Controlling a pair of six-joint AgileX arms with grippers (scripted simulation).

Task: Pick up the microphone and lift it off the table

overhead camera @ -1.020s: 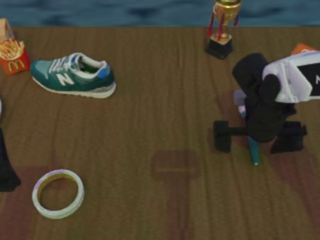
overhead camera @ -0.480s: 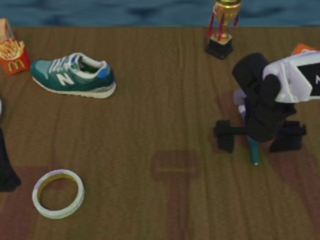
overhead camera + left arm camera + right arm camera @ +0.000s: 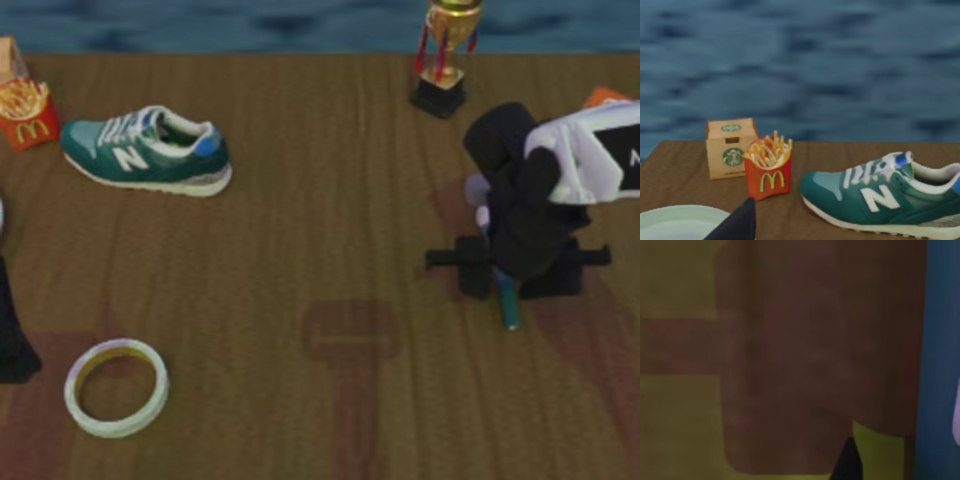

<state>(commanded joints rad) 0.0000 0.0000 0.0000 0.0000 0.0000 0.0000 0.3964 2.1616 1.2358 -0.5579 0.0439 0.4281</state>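
R gripper (image 3: 505, 272) on mic (image 3: 508, 303), table (image 3: 320, 200) right.
Fingers nearly shut round teal handle; mic still down. L arm parked far left.

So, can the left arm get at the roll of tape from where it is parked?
Probably yes: the left hand sits at the table's left edge, beside the roll of tape, with only bare table between.

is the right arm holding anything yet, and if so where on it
The right end effector straddles the mic mid-handle, its fingers closing in on it, but no firm hold can be confirmed. The mic lies on the table.
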